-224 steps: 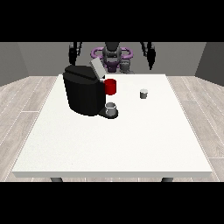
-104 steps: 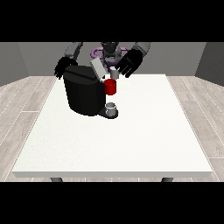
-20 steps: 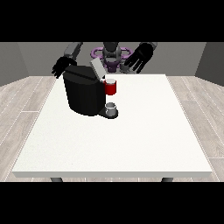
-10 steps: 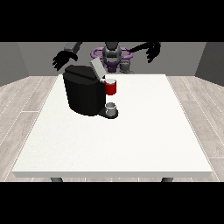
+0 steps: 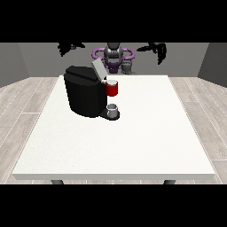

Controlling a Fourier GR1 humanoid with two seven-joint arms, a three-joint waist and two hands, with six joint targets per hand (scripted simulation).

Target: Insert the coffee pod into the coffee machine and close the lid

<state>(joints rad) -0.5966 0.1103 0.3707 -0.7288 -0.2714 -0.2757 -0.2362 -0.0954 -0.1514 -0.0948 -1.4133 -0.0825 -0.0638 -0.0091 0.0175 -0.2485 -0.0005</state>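
The black coffee machine (image 5: 85,94) stands on the white table (image 5: 146,133), left of its middle. Its grey lid (image 5: 97,70) is tilted up and open. Below the lid, the red brew head (image 5: 112,89) has a small pale top that may be the coffee pod; I cannot tell. A grey cup (image 5: 113,111) sits on the machine's base. The hand at the view's left (image 5: 71,46) is raised high behind the machine, fingers spread, holding nothing. The hand at the view's right (image 5: 157,49) is also raised, far right of the machine, with its fingers hanging down and empty.
The robot's torso (image 5: 114,57) is behind the table's far edge. White tabletop stretches to the right of the machine and in front of it.
The hand at the view's left has risen, and the one at the view's right has moved outward, away from the machine. The pod that stood on the table in the oldest frame is gone from there. The lid still stands up.
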